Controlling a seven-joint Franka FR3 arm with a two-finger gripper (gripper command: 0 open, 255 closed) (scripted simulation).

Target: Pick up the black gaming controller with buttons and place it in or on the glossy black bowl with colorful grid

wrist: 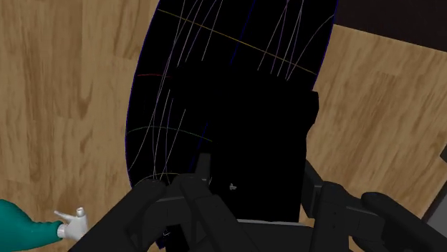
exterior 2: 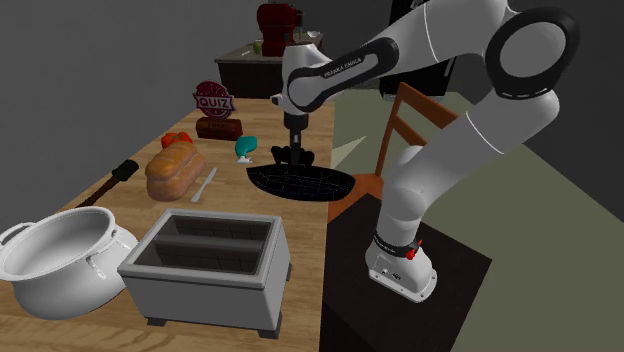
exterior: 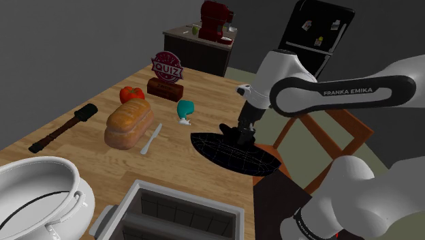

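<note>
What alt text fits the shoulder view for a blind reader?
The black pincer of a white arm holds a black controller over a black bowl with grid lines at the edge of the wooden table. Left of it in the view lie a bread loaf and a QUIZ sign; a white pot sits lower left.

Arm [exterior: 354,92]: white, dark joints, reaching from frame right to centre, wrist turned downward. Gripper [exterior: 242,135]: black, clasping black controller [wrist: 258,136].
</note>
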